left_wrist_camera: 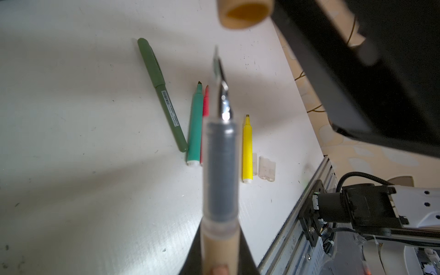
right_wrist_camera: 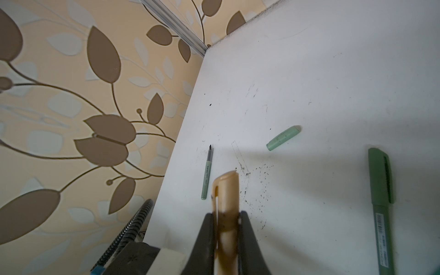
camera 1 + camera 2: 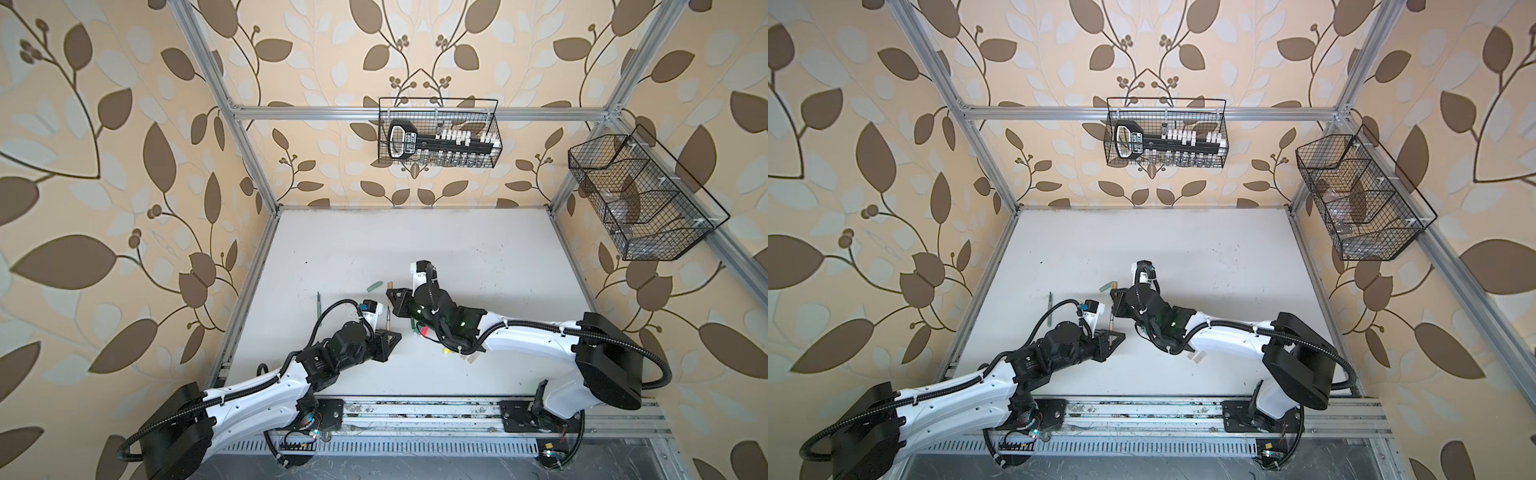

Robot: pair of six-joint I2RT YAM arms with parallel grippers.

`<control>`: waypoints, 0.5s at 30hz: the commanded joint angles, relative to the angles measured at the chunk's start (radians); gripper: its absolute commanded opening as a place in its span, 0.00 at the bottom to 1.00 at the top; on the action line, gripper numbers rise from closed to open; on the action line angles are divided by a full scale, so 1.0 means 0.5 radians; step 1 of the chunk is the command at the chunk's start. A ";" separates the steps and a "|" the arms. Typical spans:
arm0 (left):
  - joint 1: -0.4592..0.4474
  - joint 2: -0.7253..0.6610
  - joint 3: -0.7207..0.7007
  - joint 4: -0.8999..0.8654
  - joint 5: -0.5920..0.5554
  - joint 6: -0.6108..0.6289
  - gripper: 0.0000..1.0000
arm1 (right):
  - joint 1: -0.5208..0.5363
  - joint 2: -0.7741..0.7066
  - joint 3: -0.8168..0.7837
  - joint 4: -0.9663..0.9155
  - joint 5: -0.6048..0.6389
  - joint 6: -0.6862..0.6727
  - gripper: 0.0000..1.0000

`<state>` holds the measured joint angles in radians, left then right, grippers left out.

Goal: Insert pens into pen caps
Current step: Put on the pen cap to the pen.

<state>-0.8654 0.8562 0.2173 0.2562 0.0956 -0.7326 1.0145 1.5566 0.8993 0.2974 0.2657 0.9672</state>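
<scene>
My left gripper (image 1: 220,250) is shut on the tan pen (image 1: 220,190), whose nib points at the open mouth of the tan cap (image 1: 245,13) just beyond it, a short gap apart. My right gripper (image 2: 226,219) is shut on that tan cap (image 2: 226,197). In both top views the two grippers (image 3: 384,338) (image 3: 392,297) meet mid-table. A grey-green pen (image 2: 207,173) and a sage green cap (image 2: 283,138) lie apart on the table. The dark green pen (image 1: 162,95) lies capped beside the green marker (image 1: 196,126), pink-red marker (image 1: 206,102), yellow marker (image 1: 247,147) and clear caps (image 1: 266,169).
The white table (image 3: 415,249) is ringed by an aluminium frame. A wire basket (image 3: 438,133) hangs on the back wall and another wire basket (image 3: 640,199) on the right wall. The markers lie partly under the right arm (image 3: 519,336) in a top view.
</scene>
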 commanded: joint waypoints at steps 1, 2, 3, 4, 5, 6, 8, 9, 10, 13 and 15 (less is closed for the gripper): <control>-0.021 -0.043 0.081 0.018 -0.039 0.023 0.00 | 0.014 0.038 -0.001 0.006 0.011 -0.022 0.00; -0.021 -0.045 0.080 0.016 -0.039 0.023 0.00 | 0.020 0.035 -0.001 0.006 0.014 -0.022 0.00; -0.021 -0.047 0.078 0.012 -0.044 0.023 0.00 | 0.023 0.037 -0.001 0.002 0.015 -0.023 0.00; -0.021 -0.049 0.078 0.012 -0.045 0.023 0.00 | 0.025 0.038 -0.002 0.001 0.012 -0.026 0.00; -0.021 -0.049 0.079 0.012 -0.045 0.023 0.00 | 0.025 0.038 -0.004 0.003 0.014 -0.025 0.00; -0.021 -0.049 0.078 0.012 -0.046 0.023 0.00 | 0.028 0.038 -0.005 0.001 0.013 -0.025 0.00; -0.021 -0.044 0.082 0.013 -0.046 0.024 0.00 | 0.032 0.046 -0.005 0.001 0.003 -0.025 0.00; -0.021 -0.042 0.084 0.015 -0.042 0.023 0.00 | 0.034 0.043 -0.004 0.007 0.000 -0.025 0.00; -0.021 -0.040 0.085 0.017 -0.042 0.023 0.00 | 0.036 0.044 -0.005 0.008 -0.001 -0.027 0.00; -0.021 -0.030 0.087 0.024 -0.039 0.021 0.00 | 0.040 0.038 0.001 0.009 0.001 -0.039 0.00; -0.021 -0.030 0.087 0.028 -0.041 0.020 0.00 | 0.045 0.035 -0.001 0.001 0.009 -0.039 0.00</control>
<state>-0.8654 0.8463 0.2176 0.2493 0.0948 -0.7326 1.0286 1.5608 0.8993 0.2962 0.2653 0.9585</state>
